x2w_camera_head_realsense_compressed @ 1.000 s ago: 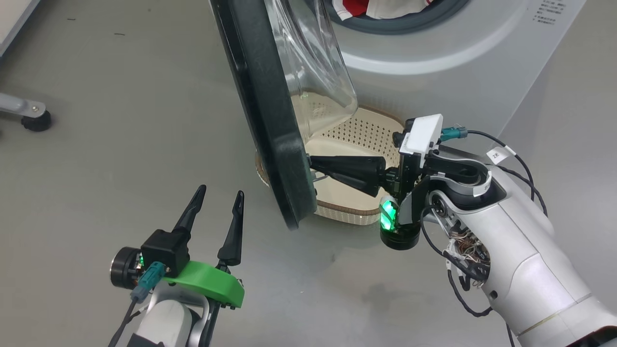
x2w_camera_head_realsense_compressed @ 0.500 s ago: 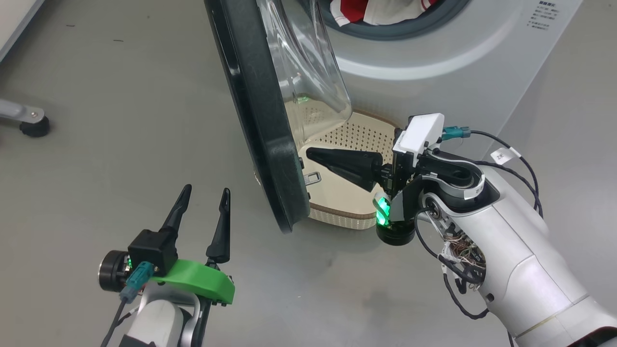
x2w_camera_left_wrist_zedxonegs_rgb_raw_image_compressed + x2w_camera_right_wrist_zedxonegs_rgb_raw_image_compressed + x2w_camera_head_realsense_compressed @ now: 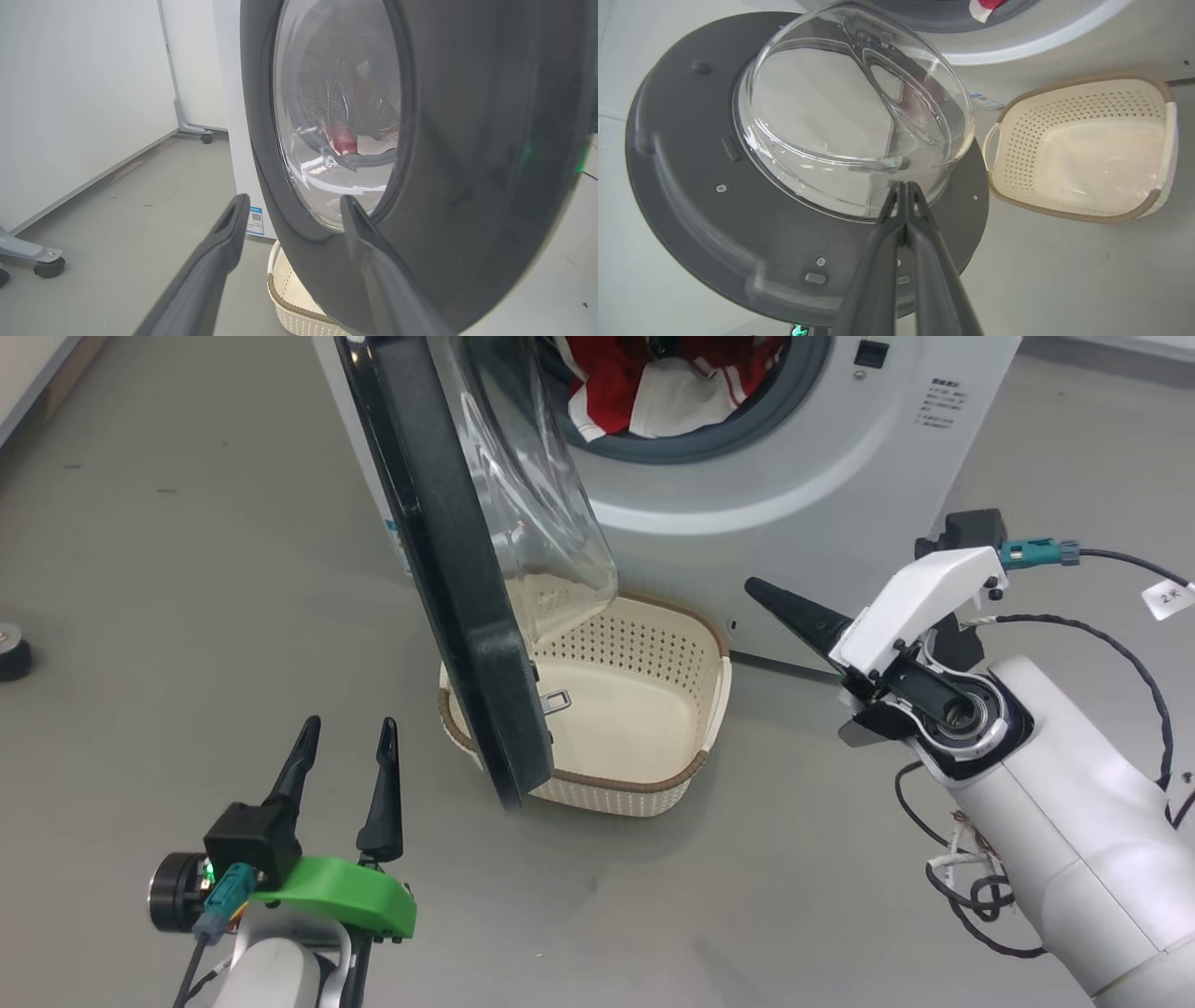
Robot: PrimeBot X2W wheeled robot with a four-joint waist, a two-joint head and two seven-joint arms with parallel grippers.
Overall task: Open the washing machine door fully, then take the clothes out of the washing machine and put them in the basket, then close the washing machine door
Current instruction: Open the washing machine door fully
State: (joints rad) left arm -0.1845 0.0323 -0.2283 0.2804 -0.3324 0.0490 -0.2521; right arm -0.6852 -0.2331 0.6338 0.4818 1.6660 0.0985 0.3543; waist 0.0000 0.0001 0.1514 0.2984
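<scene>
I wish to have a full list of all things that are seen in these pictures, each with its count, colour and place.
washing machine: one, white, at the top of the head view.
washing machine door: one, black rim with clear glass bowl, swung open above the basket's left part.
clothes: a heap, red and white, inside the drum.
basket: one, cream with brown rim, on the grey floor before the machine.
casters: at least two, dark, under grey frame legs, left in the left wrist view.
left claw: one, dark, open, lower left.
right claw: one, dark, shut, right of the basket.
</scene>
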